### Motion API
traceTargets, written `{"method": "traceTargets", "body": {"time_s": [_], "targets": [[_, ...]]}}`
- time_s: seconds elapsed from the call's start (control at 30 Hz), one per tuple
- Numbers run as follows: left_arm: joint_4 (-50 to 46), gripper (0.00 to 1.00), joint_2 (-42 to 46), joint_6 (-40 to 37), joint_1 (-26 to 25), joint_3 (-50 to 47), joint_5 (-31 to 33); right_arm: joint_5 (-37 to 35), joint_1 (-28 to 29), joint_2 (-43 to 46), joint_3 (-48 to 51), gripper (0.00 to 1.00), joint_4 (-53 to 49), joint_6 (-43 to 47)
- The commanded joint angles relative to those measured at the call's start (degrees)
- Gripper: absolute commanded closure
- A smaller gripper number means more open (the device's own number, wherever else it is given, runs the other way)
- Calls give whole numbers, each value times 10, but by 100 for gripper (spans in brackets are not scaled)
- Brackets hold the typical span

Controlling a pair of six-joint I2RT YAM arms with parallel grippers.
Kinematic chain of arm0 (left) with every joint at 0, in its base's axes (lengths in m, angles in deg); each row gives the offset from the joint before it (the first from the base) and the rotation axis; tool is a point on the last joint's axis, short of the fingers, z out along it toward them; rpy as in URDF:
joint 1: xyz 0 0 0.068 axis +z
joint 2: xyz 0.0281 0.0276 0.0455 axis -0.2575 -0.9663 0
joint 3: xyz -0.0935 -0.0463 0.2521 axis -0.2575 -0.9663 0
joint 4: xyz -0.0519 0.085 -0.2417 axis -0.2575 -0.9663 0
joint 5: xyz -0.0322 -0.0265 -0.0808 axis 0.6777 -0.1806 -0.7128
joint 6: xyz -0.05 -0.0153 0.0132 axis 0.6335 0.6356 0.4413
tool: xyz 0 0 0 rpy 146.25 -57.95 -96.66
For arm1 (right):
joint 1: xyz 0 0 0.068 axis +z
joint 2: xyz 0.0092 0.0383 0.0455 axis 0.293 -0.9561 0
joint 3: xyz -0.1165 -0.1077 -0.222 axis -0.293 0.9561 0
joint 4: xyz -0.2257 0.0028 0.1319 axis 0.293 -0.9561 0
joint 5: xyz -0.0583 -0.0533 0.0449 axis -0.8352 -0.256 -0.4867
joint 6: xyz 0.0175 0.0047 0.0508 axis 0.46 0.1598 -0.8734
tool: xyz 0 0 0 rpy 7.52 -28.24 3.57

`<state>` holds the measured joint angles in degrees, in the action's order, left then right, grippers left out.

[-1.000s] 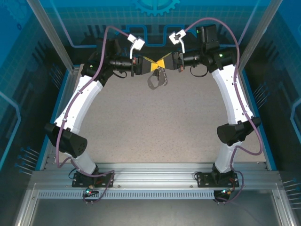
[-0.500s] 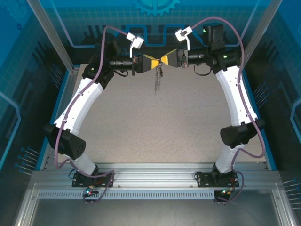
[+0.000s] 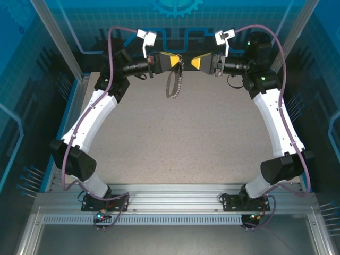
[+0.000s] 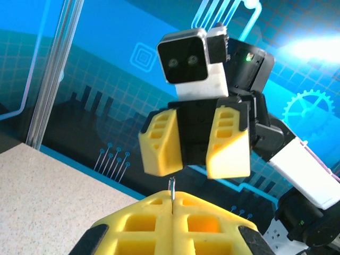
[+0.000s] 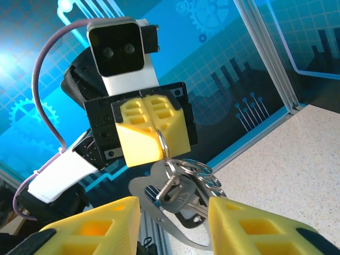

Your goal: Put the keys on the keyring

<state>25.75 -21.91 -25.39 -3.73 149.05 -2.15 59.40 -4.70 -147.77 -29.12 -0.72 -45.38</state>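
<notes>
The left tool is pressed together and pinches the keyring by a thin wire loop at its top. It does so high above the table, so the bunch hangs free below its tips instead of lying flat, where it would be hard to reach. In the right wrist view the keys dangle in this same bunch, just under the pinch. The right tool faces it, near but apart, with fingers spread and nothing between them. I judge that the key already sits on the ring.
</notes>
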Motion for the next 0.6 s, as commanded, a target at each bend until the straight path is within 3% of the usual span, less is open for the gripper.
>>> {"method": "traceTargets", "body": {"time_s": [0.0,0.57], "targets": [[55,100,23,30,-3,-1,10,6,22,2,3,61,63,-37],[55,100,36,31,-9,-14,15,-12,56,-20,-8,64,84,-50]]}}
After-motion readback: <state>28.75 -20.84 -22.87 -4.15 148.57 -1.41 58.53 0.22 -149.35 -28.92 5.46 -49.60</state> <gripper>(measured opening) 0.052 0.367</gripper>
